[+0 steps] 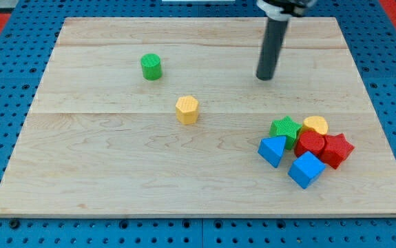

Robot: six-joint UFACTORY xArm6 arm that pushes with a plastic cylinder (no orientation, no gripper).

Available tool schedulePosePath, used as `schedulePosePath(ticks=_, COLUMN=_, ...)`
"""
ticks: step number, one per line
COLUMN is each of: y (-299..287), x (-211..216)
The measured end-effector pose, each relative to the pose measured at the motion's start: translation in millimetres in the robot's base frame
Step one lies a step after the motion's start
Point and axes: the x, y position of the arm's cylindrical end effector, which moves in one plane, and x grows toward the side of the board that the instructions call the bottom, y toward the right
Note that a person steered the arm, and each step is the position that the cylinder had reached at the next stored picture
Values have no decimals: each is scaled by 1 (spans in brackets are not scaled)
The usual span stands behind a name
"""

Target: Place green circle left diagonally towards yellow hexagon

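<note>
The green circle (151,67) stands on the wooden board (115,172) at the upper left of the view. The yellow hexagon (186,109) sits below and to the right of it, a short gap apart. My tip (264,77) rests on the board in the upper right part, well to the right of both blocks and touching neither.
A cluster of blocks lies at the lower right: a green star (286,129), a yellow heart (315,125), a red block (310,144), a red star (337,149), a blue triangle (273,150) and a blue cube (305,169). A blue pegboard (5,138) surrounds the board.
</note>
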Motion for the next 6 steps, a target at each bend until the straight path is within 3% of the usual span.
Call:
schedulePosePath(ticks=1, y=-55, x=-46)
schedulePosePath(ticks=2, y=-76, x=-58)
schedulePosePath(ticks=4, y=-174, x=-51)
schedulePosePath(ticks=6, y=-202, x=-14)
